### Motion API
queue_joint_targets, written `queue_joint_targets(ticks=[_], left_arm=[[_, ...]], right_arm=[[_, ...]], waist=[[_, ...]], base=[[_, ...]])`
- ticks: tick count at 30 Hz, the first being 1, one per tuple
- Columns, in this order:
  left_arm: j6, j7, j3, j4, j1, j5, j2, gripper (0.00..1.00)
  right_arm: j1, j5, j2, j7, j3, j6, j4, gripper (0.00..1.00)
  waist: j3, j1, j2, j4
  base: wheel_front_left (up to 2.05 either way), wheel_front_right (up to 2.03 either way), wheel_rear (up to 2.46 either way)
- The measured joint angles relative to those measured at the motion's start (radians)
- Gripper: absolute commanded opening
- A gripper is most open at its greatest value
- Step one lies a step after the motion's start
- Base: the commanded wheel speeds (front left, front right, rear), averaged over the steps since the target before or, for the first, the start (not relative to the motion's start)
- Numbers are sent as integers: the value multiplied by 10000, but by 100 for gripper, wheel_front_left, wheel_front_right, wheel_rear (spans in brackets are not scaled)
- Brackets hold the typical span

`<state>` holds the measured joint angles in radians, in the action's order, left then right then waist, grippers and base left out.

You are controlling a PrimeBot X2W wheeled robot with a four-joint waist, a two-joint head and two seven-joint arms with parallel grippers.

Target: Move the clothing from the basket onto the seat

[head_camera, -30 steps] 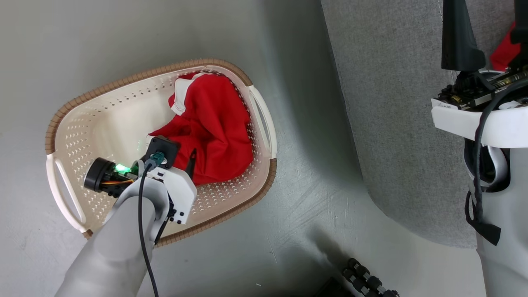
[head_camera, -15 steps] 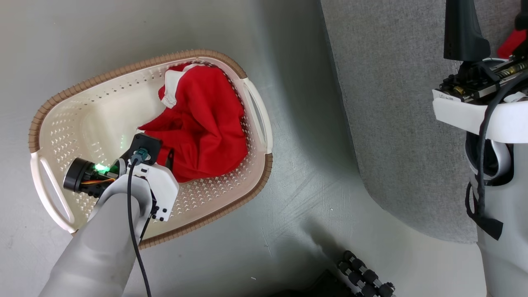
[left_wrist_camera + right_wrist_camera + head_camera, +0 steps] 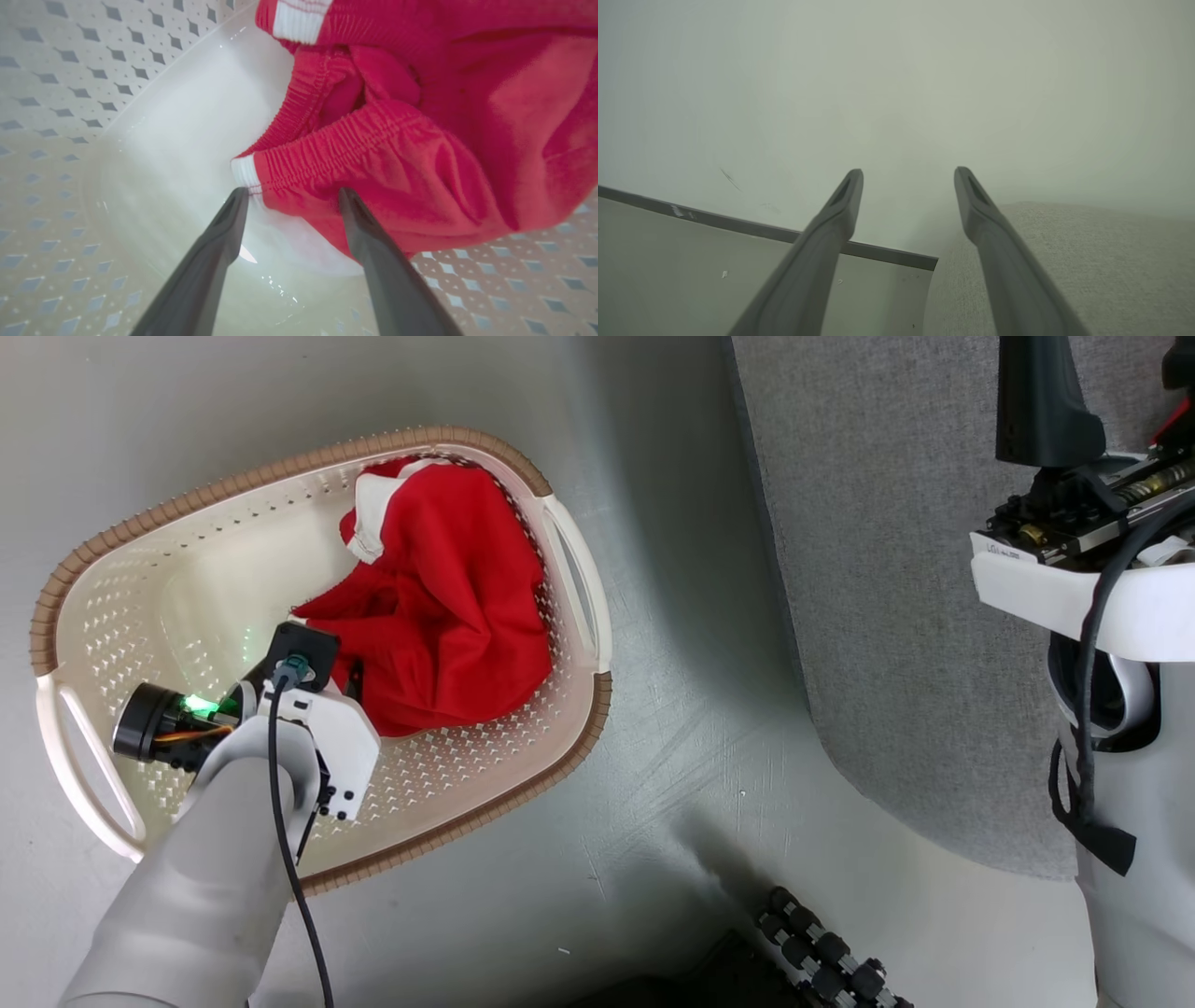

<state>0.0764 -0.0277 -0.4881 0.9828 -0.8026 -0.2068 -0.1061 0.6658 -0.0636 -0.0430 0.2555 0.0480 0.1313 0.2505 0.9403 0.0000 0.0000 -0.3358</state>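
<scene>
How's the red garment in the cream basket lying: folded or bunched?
Bunched: the bright red fabric garment lies crumpled in creases at one end of the oval cream plastic basket.

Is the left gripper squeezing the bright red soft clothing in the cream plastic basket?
No, the left gripper is wide open at the edge of the red clothing, pinching nothing.

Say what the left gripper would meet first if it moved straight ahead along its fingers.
Most likely the clothing: its gathered red hem lies just past the fingertips of the open left gripper, basket floor behind. Depth is unclear.
</scene>
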Motion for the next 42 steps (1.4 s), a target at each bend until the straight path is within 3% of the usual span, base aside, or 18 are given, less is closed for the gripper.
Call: queue_joint_targets(ticks=[6,7,9,12,18,30,42], left_arm=[[-6,-61,6,293,-225,0,-12,100],[-13,-73,2,349,-267,0,-19,95],[-104,-88,-19,412,-325,0,-29,44],[-211,-192,-59,541,-329,0,-4,0],[-453,-458,-100,727,-343,-6,67,0],[-456,-1419,-15,796,-499,-109,180,0],[-616,-2144,-82,-52,-276,-115,384,0]], right_arm=[[-4,-77,-2,-2,23,0,12,100],[-3,-77,-2,0,29,0,13,100],[-2,-77,-2,0,35,0,15,100],[2,-77,-2,0,35,0,12,100],[89,-79,0,0,-15,0,-2,100],[195,-150,-2,0,-336,0,-25,100],[139,38,-4,0,-585,0,-198,100]], waist=[[180,0,0,-68],[204,0,0,-80],[245,-1,0,-104],[273,0,0,-129],[242,0,0,-151],[70,0,0,-16],[-412,0,0,394]], base=[[0,0,0],[0,0,0],[0,0,0],[0,0,0],[0,0,0],[0,0,0],[0,0,0]])
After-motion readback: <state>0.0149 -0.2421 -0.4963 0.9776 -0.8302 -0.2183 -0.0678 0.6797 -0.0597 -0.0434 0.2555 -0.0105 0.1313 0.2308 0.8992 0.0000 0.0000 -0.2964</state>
